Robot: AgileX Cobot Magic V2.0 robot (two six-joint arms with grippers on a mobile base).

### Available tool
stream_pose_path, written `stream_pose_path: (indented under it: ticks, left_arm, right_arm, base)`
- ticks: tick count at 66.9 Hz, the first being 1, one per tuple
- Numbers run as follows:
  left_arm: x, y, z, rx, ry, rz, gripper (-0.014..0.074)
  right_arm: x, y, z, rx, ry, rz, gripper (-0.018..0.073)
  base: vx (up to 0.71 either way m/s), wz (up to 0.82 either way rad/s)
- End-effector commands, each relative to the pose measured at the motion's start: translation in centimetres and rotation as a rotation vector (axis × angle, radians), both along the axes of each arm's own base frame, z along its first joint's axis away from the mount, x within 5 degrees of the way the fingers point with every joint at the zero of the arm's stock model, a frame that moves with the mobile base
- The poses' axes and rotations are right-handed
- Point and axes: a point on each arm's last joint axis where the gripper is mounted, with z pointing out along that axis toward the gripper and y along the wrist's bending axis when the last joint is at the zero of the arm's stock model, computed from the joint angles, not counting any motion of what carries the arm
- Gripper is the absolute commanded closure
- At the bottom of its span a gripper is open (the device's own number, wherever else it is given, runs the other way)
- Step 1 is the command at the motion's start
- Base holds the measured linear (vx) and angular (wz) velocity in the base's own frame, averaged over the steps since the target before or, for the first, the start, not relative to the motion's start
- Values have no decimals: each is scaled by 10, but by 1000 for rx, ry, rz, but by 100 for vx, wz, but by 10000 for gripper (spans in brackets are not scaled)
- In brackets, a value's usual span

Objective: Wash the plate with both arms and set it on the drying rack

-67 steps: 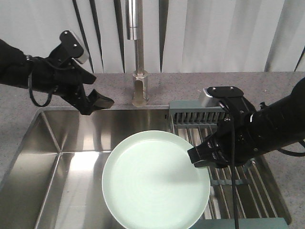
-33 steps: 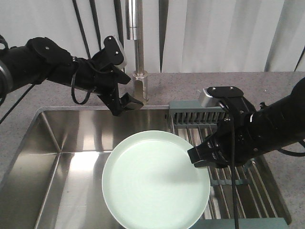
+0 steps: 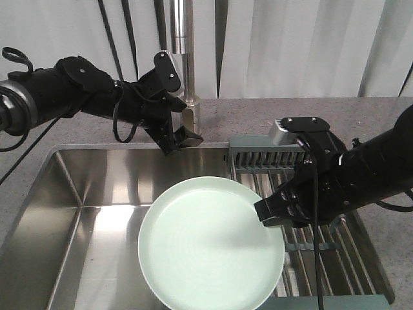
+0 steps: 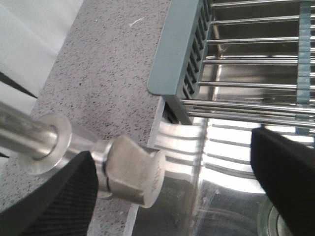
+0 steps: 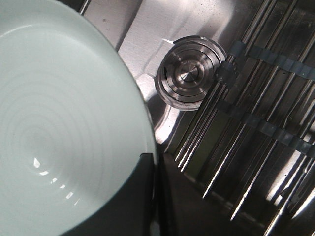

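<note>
The pale mint-green plate hangs level over the steel sink, held at its right rim. My right gripper is shut on that rim; in the right wrist view the plate fills the left side, with the rim pinched in the gripper. My left gripper is open at the base of the tap. In the left wrist view the tap's lever handle lies between the gripper's spread fingers, close to the left finger. The drying rack spans the sink's right part, under my right arm.
The steel sink basin is sunk in a speckled grey counter. The tall tap column stands behind the sink. A round drain lies below the plate's edge. Rack bars run beside it.
My left arm has swung right from the sink's back-left corner to the tap, bringing its open fingers round the lever handle. The right arm and the plate have stayed put.
</note>
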Motion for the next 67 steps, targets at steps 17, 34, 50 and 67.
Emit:
stream_pose_path:
  ticks: [17,34,50,67]
  left_arm:
    - [-14,-6,35,-69,-19,-58,4]
    - [-25,-8,33,-49,31,-177,4]
    - [-27,-8,33,-48,40,-189,4]
    - [-27,1,54,-99,58,-14,4]
  right_arm:
    - [-1,0,18,51,-69,-17,561]
    - [-1,0,18,51,-69,-17,561]
    - [-1,0,18,51,-69,-17,561]
    - [-1,0,18,51,-69,-17,561]
  base:
    - [0,0]
    - [0,0]
    - [0,0]
    - [0,0]
